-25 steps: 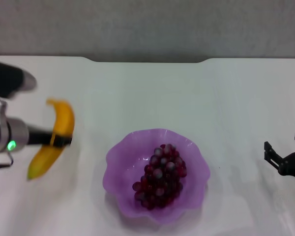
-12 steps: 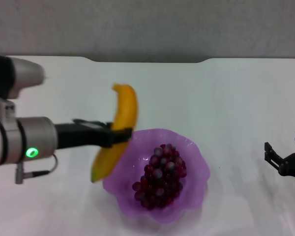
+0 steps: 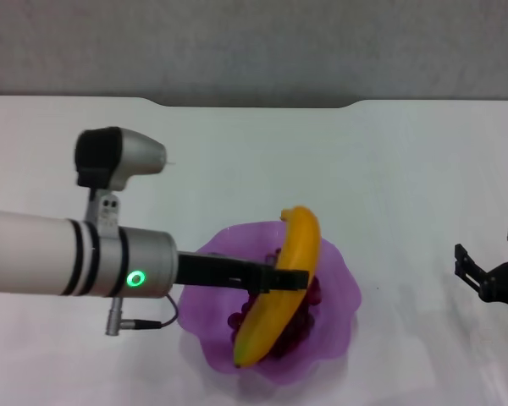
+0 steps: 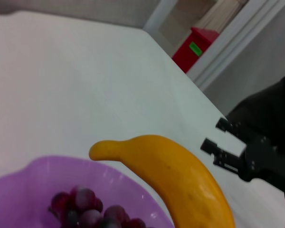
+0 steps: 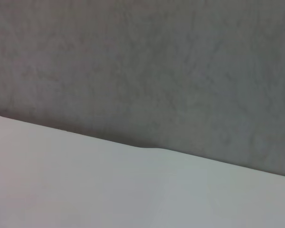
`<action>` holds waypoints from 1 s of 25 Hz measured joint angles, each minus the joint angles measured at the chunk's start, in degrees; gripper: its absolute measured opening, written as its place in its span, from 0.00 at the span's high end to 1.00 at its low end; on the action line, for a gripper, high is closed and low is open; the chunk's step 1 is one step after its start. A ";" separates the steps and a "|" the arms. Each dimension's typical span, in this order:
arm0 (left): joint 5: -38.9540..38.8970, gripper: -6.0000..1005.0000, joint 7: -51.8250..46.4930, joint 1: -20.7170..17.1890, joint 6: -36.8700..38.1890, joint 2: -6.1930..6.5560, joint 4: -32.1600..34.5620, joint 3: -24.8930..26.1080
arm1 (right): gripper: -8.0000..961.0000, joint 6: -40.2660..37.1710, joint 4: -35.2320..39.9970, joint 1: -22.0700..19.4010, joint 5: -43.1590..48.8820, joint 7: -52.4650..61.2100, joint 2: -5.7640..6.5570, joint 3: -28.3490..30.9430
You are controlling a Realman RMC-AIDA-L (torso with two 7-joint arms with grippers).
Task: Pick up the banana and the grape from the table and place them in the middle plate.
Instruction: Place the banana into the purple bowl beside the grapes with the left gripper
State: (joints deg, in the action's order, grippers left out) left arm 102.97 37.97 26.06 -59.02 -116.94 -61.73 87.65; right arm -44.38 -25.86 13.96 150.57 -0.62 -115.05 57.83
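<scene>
Left gripper fingers grasp the banana over the middle plate — right gripper fingers released

The head camera looks steeply down on the plain white tabletop, the left wrist camera skims close over the same scalloped translucent purple dish, and the right wrist camera faces the table's far edge.
</scene>
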 joint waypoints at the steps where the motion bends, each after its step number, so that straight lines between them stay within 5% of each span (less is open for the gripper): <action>1: -0.83 0.48 0.92 0.81 0.23 -0.03 1.44 0.00 | 0.09 0.00 -0.13 0.01 0.01 -0.16 0.00 0.00; 5: -6.05 0.47 5.64 3.76 2.88 -0.05 7.36 0.38 | 0.09 0.00 -0.53 0.04 0.03 -0.55 0.00 0.00; 25: -6.28 0.46 6.41 3.90 7.67 0.34 11.91 0.78 | 0.09 -0.36 -0.28 0.01 -0.22 -0.61 0.00 -0.71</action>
State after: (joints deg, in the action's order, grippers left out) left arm 96.69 44.38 29.97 -51.35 -116.60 -49.82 88.43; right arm -44.74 -26.14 13.97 150.35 -1.23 -115.05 57.13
